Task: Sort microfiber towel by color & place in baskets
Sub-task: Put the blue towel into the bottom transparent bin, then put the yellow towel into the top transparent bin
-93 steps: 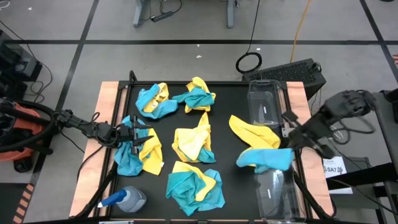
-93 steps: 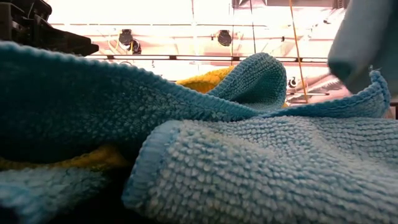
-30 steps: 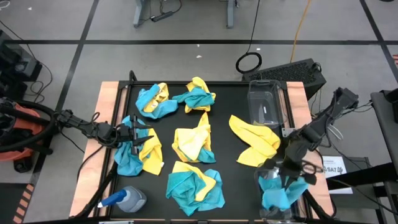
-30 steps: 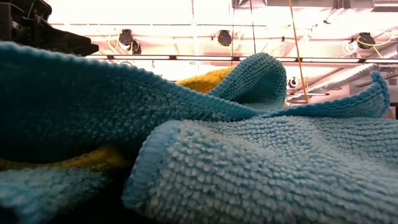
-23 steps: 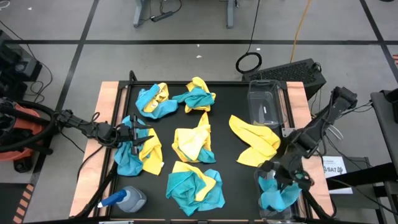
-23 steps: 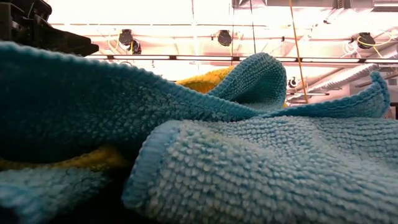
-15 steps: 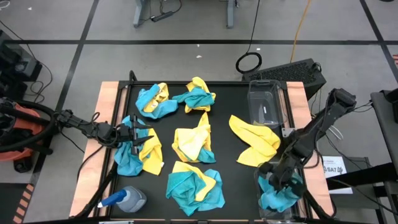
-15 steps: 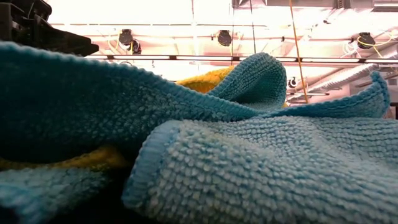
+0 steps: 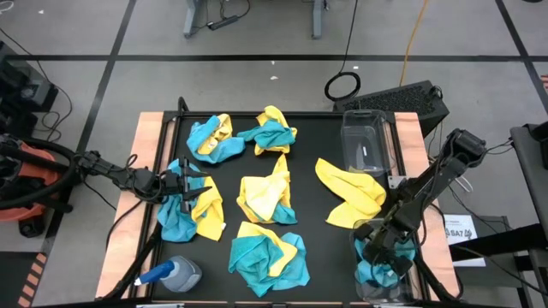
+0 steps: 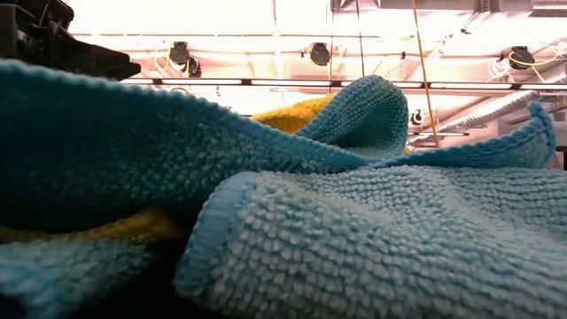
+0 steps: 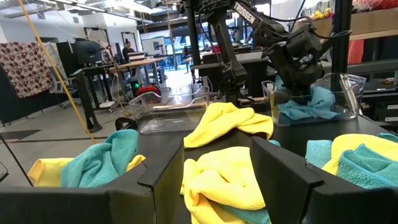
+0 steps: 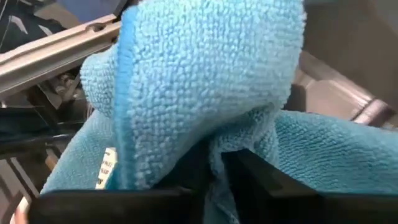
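Several crumpled piles of yellow and teal towels lie on the black table (image 9: pixel 317 137). A single yellow towel (image 9: pixel 351 195) lies spread beside the two clear baskets. The far basket (image 9: pixel 366 141) holds no towel. My right gripper (image 9: pixel 387 248) reaches down into the near basket (image 9: pixel 366 289), opening to let go of a teal towel (image 9: pixel 377 274) bunched inside it. My left gripper (image 9: pixel 190 182) is open and level over the left pile (image 9: pixel 190 210). Its fingers stand empty, high above the towels. In the low view, teal towels (image 10: pixel 354 239) close to the camera hide nearly everything. My right gripper is letting go of a fold of the teal towel (image 12: pixel 214 158) between its two fingers, in several layers. It comes from above, slanting down into the near basket. The towel bulges up over the fingers, and its bulk (image 9: pixel 373 275) lies in the basket.
A blue-capped spray bottle (image 9: pixel 171 274) lies at the near left corner. Wooden strips (image 9: pixel 141 171) edge the table on both sides. The left wrist view shows the right arm (image 11: pixel 298 50) over the near basket (image 11: pixel 348 93). Bare table shows between the piles and the baskets.
My right gripper has gone down into the near basket, moving slightly toward the table's near edge, and has carried the teal towel with it. The towel has sunk from hanging below the gripper to a bunch inside the basket.
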Controlling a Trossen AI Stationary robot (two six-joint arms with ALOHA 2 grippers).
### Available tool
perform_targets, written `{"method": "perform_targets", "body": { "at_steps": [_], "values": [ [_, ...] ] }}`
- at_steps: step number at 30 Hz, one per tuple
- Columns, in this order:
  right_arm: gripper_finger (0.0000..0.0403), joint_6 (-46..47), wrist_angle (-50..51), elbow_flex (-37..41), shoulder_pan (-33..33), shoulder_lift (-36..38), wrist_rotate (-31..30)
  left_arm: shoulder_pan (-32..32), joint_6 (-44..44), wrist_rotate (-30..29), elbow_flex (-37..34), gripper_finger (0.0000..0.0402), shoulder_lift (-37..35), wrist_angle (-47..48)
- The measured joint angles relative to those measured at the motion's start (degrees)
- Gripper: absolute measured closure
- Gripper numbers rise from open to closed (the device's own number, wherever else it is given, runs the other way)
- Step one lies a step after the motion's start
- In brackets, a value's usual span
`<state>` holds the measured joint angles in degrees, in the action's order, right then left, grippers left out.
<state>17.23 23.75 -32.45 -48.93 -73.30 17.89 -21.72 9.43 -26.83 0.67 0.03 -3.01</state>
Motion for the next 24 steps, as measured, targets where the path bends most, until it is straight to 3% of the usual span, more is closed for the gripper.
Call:
{"method": "perform_targets", "body": {
  "at_steps": [6,11,18,24],
  "values": [
    [0.0258,2.5,-1.2,0.0,-0.1,2.9,0.8,0.0,0.0,0.0,0.0,0.021,0.0,0.0],
    [0.0221,3.6,-2.1,-0.1,-0.1,8.4,2.0,0.0,0.0,0.0,0.0,0.021,0.0,0.0],
    [0.0216,0.9,-0.5,-3.5,-0.1,17.1,0.5,0.0,0.0,0.0,0.0,0.021,0.0,0.0],
    [0.022,-3.6,5.8,-7.7,0.0,23.3,-7.4,0.0,0.0,0.0,0.0,0.021,0.0,0.0]
  ]
}}
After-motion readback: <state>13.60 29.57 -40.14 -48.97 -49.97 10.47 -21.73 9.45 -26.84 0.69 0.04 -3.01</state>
